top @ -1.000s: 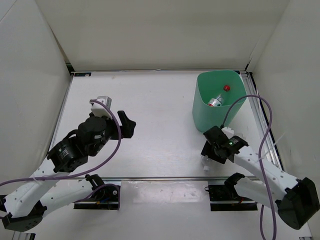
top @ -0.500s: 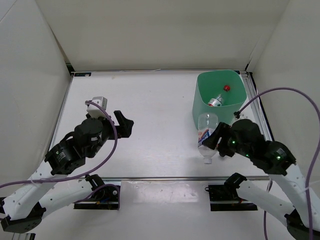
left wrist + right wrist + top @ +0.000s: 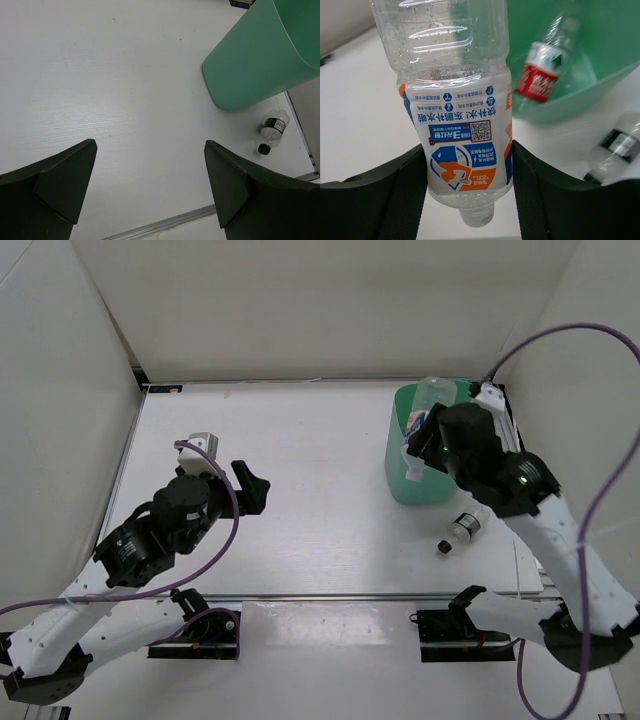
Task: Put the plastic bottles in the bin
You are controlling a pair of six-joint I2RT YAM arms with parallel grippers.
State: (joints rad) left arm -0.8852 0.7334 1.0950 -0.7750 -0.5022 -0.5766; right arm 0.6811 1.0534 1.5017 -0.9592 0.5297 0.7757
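left gripper (image 3: 150, 146) hanging open, right gripper (image 3: 470, 175) holding a bottle at the bin (image 3: 410, 485)
left jaws are standing wide over the table (image 3: 125, 75), gripping nothing. short black-capped bottle (image 3: 458, 532) is lying on the table just beside the bin's near side. right fingers are clamping the blue-white labelled bottle (image 3: 460, 130) over the bin's rim; red-labelled bottle (image 3: 538, 75) is lying inside the bin.

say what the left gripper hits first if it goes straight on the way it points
Probably the back wall: the left gripper points far more level than down, the bin off to one side.
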